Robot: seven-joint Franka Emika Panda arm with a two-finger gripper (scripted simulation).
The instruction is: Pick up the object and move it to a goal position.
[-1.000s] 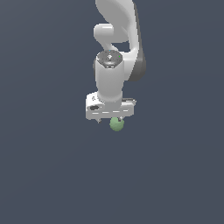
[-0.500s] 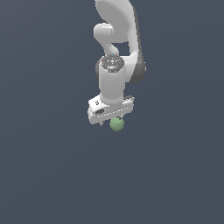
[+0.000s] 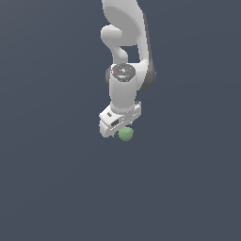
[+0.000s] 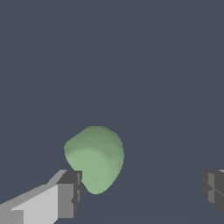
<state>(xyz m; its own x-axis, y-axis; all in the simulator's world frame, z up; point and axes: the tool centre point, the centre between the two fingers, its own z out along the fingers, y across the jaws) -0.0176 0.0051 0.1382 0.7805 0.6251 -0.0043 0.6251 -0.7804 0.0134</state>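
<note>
Approach step: end effector point(image 4: 139, 190) spread wide, gripping nothing, green lump point(image 4: 95, 157) just beside one finger point(image 4: 68, 194); next, centre over it, then close.

Pale-green matte object point(image 4: 95, 158), white end effector point(image 4: 139, 192) with dark grey pads point(image 4: 70, 192), slate-blue background point(image 3: 47, 164)

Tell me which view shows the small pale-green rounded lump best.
The wrist view: the small pale-green rounded lump sits low in the frame, unobstructed, beside one of the spread fingers. The exterior view shows it tiny, partly tucked under the white gripper.
</note>
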